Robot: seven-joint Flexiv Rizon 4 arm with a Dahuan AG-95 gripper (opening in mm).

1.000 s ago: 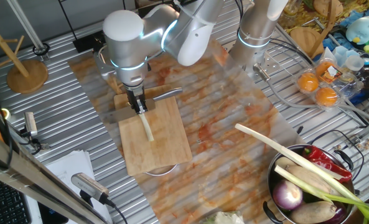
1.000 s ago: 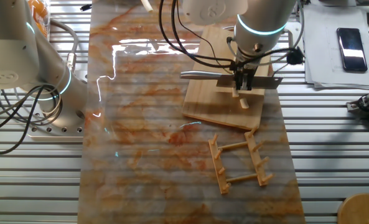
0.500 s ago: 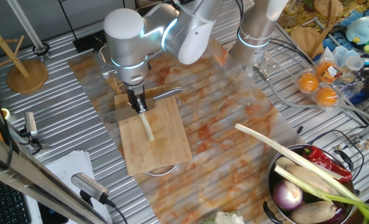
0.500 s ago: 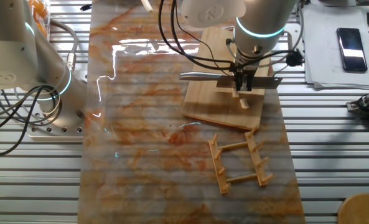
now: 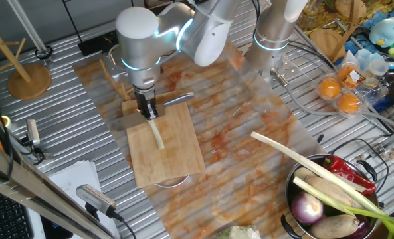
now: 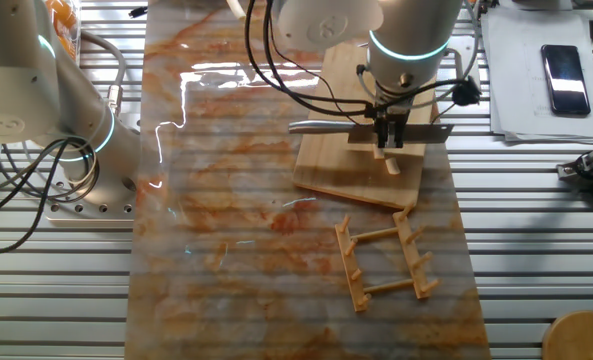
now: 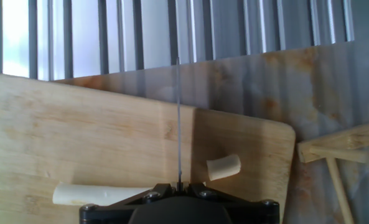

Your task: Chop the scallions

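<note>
A wooden cutting board (image 5: pixel 163 149) lies on the mat. On it rests the scallions' pale stalk (image 5: pixel 157 136), cut in two in the hand view: a long piece (image 7: pixel 103 194) left of the blade and a short chunk (image 7: pixel 224 167) to its right. My gripper (image 5: pixel 148 113) is shut on a knife (image 6: pixel 376 127), held crosswise over the board's far end. Its handle (image 6: pixel 321 123) sticks out to one side and the blade (image 6: pixel 424 133) to the other. In the hand view the knife edge (image 7: pixel 178 118) runs as a thin line away from my gripper (image 7: pixel 178 185), just above the gap between the two pieces.
A wooden rack (image 6: pixel 386 262) lies on the mat beside the board. A metal bowl (image 5: pixel 296 179) at the right front holds a purple onion (image 5: pixel 307 209), a red chilli and a long green-leaved stalk (image 5: pixel 296 159). A second arm's base (image 6: pixel 36 110) stands at one side. A phone (image 6: pixel 564 66) lies on paper.
The arm has shifted slightly, keeping the knife at about the same height over the board. The scallions and board have not moved.
</note>
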